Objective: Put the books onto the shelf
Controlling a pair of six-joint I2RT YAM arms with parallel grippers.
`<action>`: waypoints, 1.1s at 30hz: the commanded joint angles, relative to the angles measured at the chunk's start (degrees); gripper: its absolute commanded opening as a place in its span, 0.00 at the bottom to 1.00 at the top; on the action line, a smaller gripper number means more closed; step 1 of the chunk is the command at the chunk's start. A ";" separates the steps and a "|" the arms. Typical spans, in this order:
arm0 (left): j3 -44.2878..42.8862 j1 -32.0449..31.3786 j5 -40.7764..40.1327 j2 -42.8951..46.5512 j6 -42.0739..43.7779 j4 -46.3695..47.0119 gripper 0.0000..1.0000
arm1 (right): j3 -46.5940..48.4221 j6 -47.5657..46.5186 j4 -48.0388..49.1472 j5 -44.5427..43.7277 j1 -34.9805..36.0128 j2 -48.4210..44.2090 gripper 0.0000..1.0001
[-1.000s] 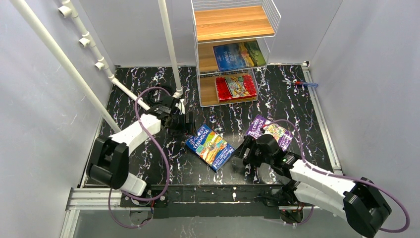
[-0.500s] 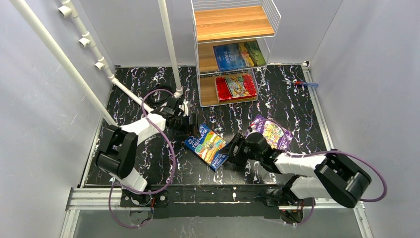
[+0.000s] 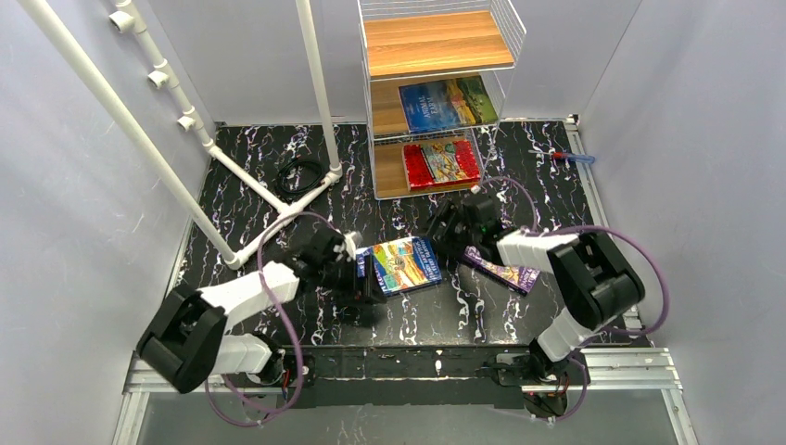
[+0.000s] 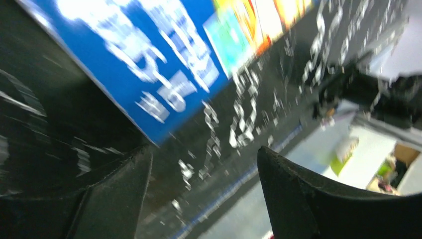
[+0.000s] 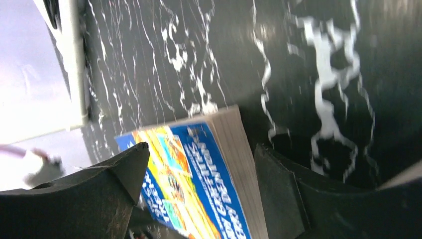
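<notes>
- Two arms close in on the blue book [image 3: 408, 264], which lies flat on the table [image 3: 556, 185] in front of the shelf [image 3: 436, 42]; the left gripper [image 3: 368, 280] is at its left edge and the right gripper [image 3: 441, 239] at its far right corner; both are released, jaws apart, grasping nothing.
- The purple book [image 3: 508, 275] lies just to the right, partly under the right arm; Animal Farm [image 3: 448, 102] and the red book [image 3: 441, 162] already rest on the shelf's middle and lower boards.
- Slip: the blue book is thick and flat on the table; in the right wrist view its page edge runs between the spread fingers [image 5: 109, 199]; closing without a finger under the cover would likely pinch a few pages or slide the book away.
- Shove: the left wrist view is blurred, and the book sits ahead of the left fingers [image 4: 114, 199], not between them; a push from there could spin the book or drive it into the right gripper.
- Collision: both grippers crowd one book; a misjudged reach could knock them together.
- Drag: a sweep of the right arm could carry the purple book with it.
- Droop: held by one corner, the paperback may sag and catch the shelf's wire frame.
</notes>
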State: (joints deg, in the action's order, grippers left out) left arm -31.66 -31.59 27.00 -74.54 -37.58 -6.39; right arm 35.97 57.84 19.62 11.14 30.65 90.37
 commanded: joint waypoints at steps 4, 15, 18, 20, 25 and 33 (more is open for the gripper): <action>-4.03 -8.84 -6.79 14.04 -6.82 -20.79 0.75 | 9.11 -11.87 -15.70 -3.67 -2.55 0.13 0.88; -21.85 0.78 -18.00 -0.32 11.78 -21.68 0.80 | -8.41 -8.68 -23.67 -12.49 -1.42 -30.51 0.90; -25.22 4.52 -14.41 -7.39 13.50 -18.50 0.80 | -10.96 -8.76 -27.56 -11.58 -1.06 -36.73 0.90; -26.40 5.77 -14.15 -10.50 14.02 -16.16 0.80 | -12.76 -8.24 -28.88 -9.61 -1.04 -40.21 0.90; -29.36 6.16 -14.10 -16.80 15.84 -12.86 0.80 | -15.34 -6.71 -31.28 -9.33 -1.00 -44.94 0.90; -29.17 6.00 -8.08 -24.71 16.48 -9.43 0.77 | -17.11 -2.59 -29.80 -6.53 -0.44 -44.18 0.87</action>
State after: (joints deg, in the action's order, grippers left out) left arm -59.51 -25.34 14.09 -95.83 -22.41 -15.88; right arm 20.05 52.07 -11.49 2.33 29.47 45.74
